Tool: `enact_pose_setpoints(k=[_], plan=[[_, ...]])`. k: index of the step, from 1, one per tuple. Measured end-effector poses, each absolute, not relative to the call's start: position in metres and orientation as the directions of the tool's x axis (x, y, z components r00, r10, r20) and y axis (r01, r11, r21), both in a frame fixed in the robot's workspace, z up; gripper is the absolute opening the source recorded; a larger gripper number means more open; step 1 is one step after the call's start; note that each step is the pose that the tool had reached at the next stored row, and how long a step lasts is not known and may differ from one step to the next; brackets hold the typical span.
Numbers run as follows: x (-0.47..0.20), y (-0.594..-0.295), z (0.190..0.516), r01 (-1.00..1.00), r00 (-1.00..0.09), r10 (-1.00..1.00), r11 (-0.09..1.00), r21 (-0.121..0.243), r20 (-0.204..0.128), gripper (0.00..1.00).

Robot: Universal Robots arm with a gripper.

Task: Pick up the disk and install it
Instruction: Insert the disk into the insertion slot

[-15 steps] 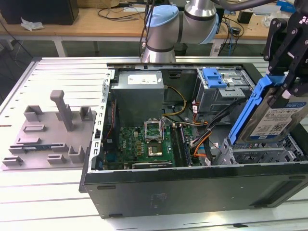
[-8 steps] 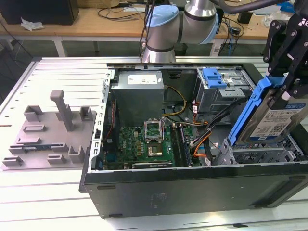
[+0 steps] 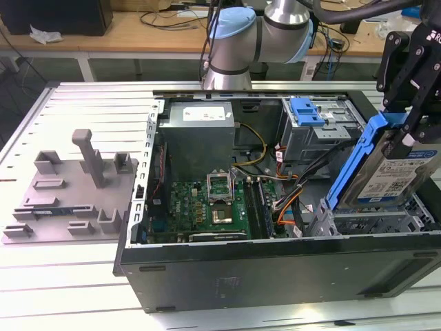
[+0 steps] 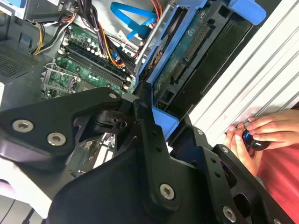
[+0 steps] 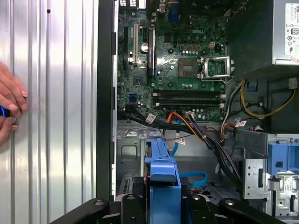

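The disk (image 3: 394, 174), where was it?
Off the table (image 3: 62, 289), held on a slant above the open case (image 3: 275, 279), at the exterior view's right end. Its labelled face looked toward the exterior camera, and the blue carrier ran round its edge.
And the gripper (image 3: 405, 131)?
Its black fingers (image 3: 416, 117) pinched the disk by the carrier's upper end. Both wrist views showed the blue edge caught between them.
What lay below?
A bare metal bay (image 3: 375, 222), just under the disk's lower end. The motherboard (image 3: 213, 200) sat in the middle of the case, with the power supply (image 3: 200, 131) and the drive cage (image 3: 313, 131) along the far wall.
Anything outside the case?
A grey fixture (image 3: 76, 186) on the table at the exterior view's left. In the second wrist view, two hands held a small dark knob (image 4: 253, 141) beside the case.
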State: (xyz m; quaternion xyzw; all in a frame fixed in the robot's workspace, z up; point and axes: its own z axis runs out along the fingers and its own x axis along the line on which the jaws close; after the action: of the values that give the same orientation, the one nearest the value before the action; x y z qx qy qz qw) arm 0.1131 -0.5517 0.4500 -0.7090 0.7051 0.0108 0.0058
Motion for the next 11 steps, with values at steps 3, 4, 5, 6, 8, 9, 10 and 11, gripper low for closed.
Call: enact_pose_setpoints(k=[3, 4, 5, 6, 8, 9, 10, 11], plan=[[0.1131, -0.5519, 0.4486, -1.0, 0.005, -1.0, -0.005, 0.007, -0.024, 0.36], [0.1131, -0.5519, 0.4479, -1.0, 0.005, -1.0, -0.005, 0.007, -0.024, 0.36], [0.1131, -0.5519, 0.4475, -1.0, 0.005, -1.0, -0.005, 0.007, -0.024, 0.36], [0.1131, -0.5519, 0.4467, -1.0, 0.005, -1.0, -0.005, 0.007, -0.024, 0.36], [0.1131, -0.552, 0.4453, -1.0, 0.005, -1.0, -0.005, 0.007, -0.024, 0.36], [0.1131, -0.5519, 0.4447, -1.0, 0.005, -1.0, -0.005, 0.007, -0.024, 0.36], [0.1131, -0.552, 0.4437, -1.0, 0.005, -1.0, -0.005, 0.007, -0.024, 0.36], [0.1131, -0.552, 0.4431, -1.0, 0.005, -1.0, -0.005, 0.007, -0.024, 0.36]])
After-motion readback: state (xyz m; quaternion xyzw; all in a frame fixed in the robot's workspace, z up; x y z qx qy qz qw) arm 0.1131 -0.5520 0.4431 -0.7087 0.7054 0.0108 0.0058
